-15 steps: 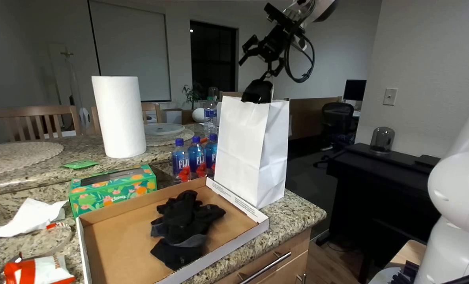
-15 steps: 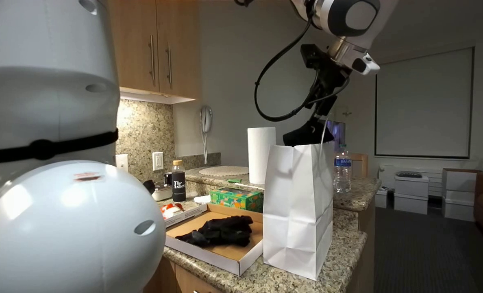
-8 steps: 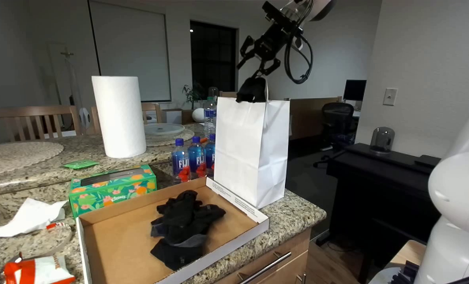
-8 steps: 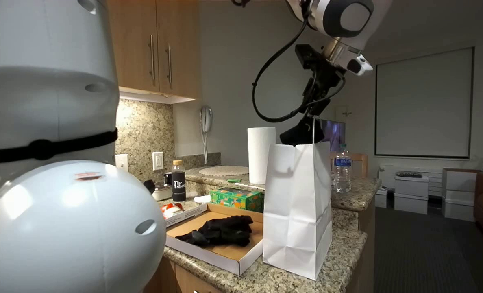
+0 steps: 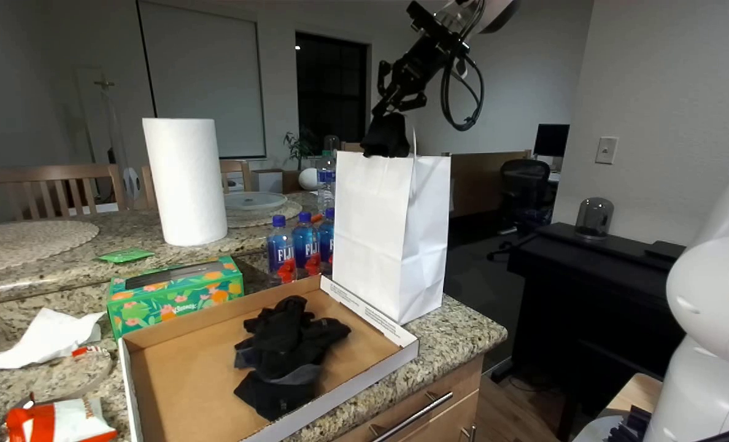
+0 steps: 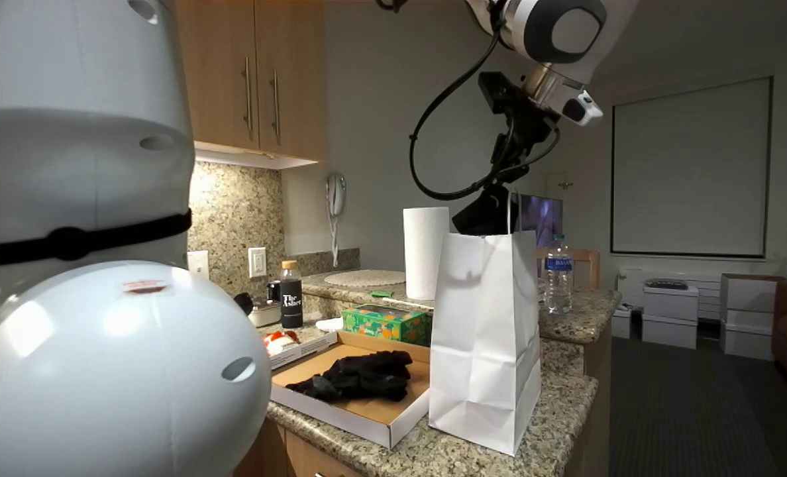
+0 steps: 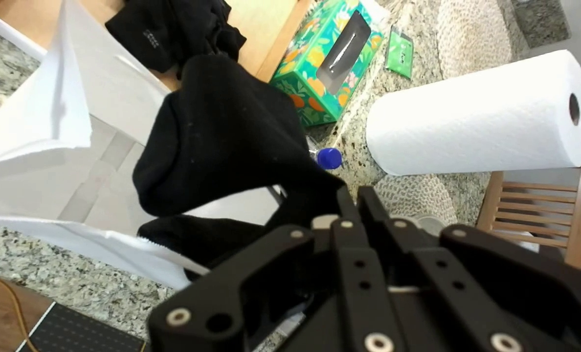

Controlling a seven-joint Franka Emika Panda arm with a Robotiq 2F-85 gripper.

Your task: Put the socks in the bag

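Hand [image 7: 356,194], narrow: its fingers stand almost together, a slim gap between the tips. Black sock [image 5: 386,136], one: hangs at 6 o'clock of the hand, cloth at the outer side of one fingertip in the wrist view, lower end level with the bag's rim. White paper bag [image 5: 370,233]: stands upright on the granite tabletop [image 5: 466,331]. From the bag, in an exterior view: further black socks [image 5: 285,356], heaped in a cardboard tray [image 5: 174,393], between 7 and 8 o'clock; blue-capped bottles [image 5: 306,242], three, 9 o'clock; paper towel roll [image 5: 186,184], between 9 and 10.
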